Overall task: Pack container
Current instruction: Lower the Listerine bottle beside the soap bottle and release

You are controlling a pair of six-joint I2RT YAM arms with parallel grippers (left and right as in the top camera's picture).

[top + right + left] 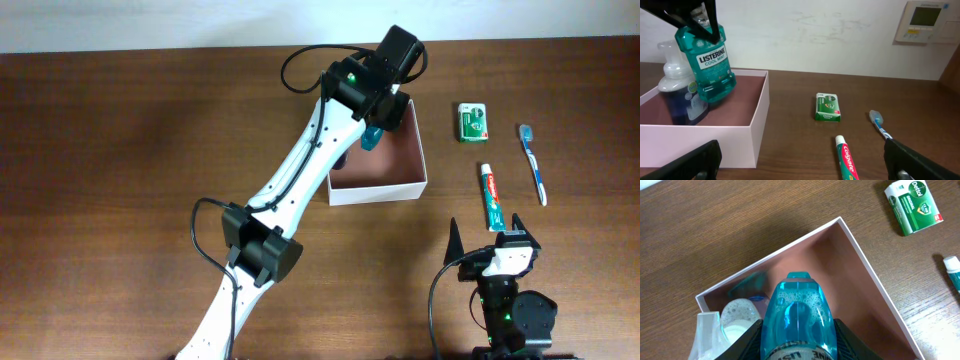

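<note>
Inside the container (380, 190), at the counter's (120, 150) 12 o'clock, a pump bottle (677, 95) stands packed. The left fingers (850, 342), part closed, grip a mouthwash bottle (707, 62) beside it. At the container's 3 o'clock, a soap packet (474, 121), toothpaste (489, 197) and toothbrush (532, 163) lie unpacked. The right fingers (920, 160) gape wide, empty.

Toward my table's (120, 180) right edge I see a green packet (475, 121) nearest the far edge; a toothbrush (533, 165) rightmost; a toothpaste tube (489, 198) nearer the front edge.
</note>
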